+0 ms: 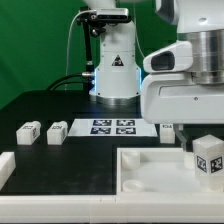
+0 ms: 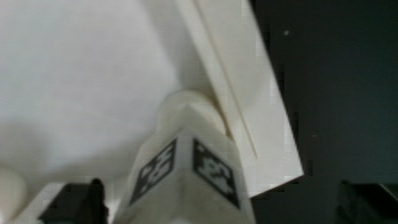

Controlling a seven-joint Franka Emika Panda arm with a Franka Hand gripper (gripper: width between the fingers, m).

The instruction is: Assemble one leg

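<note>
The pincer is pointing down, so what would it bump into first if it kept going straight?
Probably the leg standing in the corner of the big white tray-like part. The open pincer hangs right over it, though how far above is hard to judge.

We see a white, smooth-shelled robot arm [image 1: 190,70] with bulky rounded housings and grey-black bands at its joints. At the exterior view's twelve o'clock stands its white base column [image 1: 113,60], black-marked, blue-lit below, with black cables trailing.
</note>
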